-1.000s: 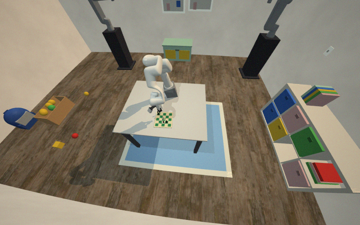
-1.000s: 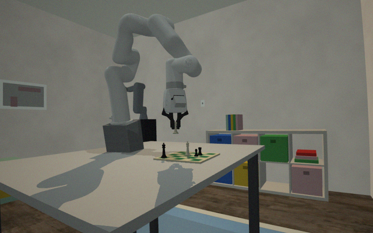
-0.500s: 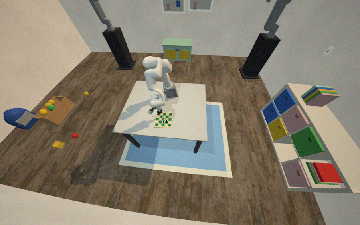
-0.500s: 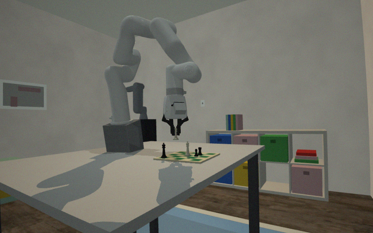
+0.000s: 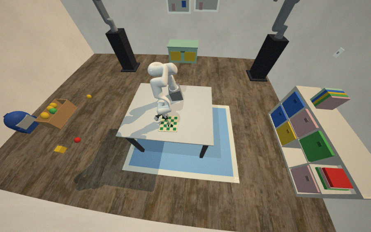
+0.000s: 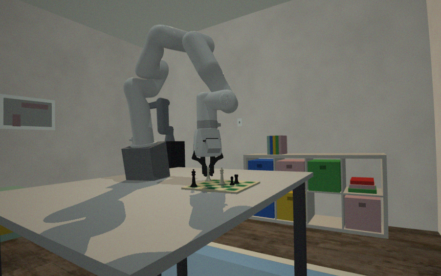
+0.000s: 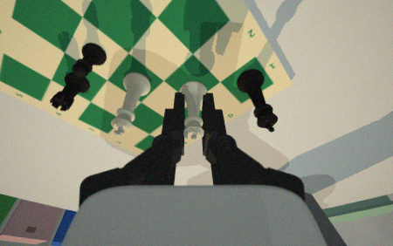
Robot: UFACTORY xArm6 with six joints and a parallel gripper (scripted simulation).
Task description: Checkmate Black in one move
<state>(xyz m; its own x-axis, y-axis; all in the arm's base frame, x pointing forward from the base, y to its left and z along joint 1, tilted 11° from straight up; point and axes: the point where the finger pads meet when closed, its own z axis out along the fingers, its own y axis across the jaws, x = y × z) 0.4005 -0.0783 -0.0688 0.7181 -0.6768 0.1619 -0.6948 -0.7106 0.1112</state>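
Observation:
A green and cream chessboard lies on the white table. My gripper is shut on a white piece. The piece is upright, low over a green square one row in from the board's edge; I cannot tell if its base touches. A white king stands one square to its left in the wrist view. A black king stands to its right near the corner. A black pawn and a black rook stand further left.
The arm's grey base box stands on the table behind the board. A cube shelf with coloured bins stands by the right wall. A cardboard box with balls lies on the floor at the left.

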